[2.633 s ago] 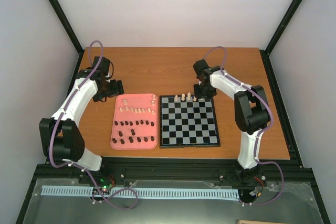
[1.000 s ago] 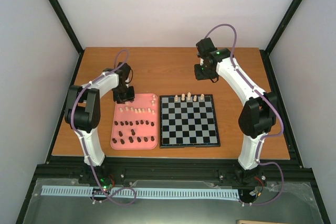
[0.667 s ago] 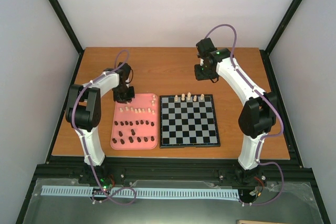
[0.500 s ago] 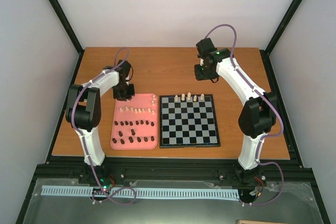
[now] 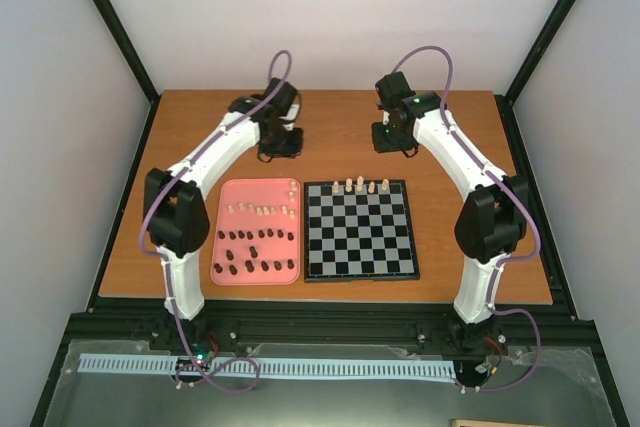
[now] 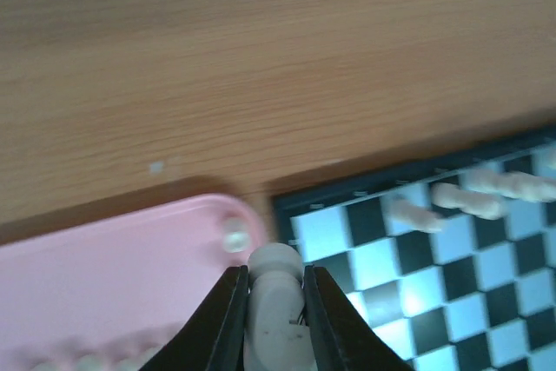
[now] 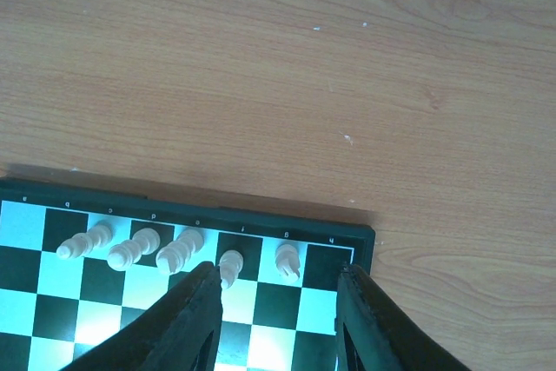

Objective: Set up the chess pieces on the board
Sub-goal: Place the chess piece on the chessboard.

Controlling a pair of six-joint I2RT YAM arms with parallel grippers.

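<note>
A cream chess piece (image 6: 276,297) is pinched upright in my shut left gripper (image 6: 268,272), which hangs above the table just behind the pink tray's far right corner and the board's (image 6: 434,288) far left corner; from above, the left gripper (image 5: 278,143) is there. Several cream pieces (image 5: 360,185) stand along the far row of the board (image 5: 360,237). My right gripper (image 7: 276,271) is open and empty, above the table behind the board's far right part, with a cream piece (image 7: 230,267) by its left finger. The right gripper (image 5: 392,137) is behind the board.
The pink tray (image 5: 226,232) left of the board holds a row of cream pieces (image 5: 262,210) and several dark brown pieces (image 5: 255,252). One cream piece (image 6: 234,234) lies in the tray's far right corner. Black frame posts edge the table.
My left gripper closed on a cream piece at the tray's far left corner, lifted it and swung right and farther back. The right arm has stayed still over the last second.
</note>
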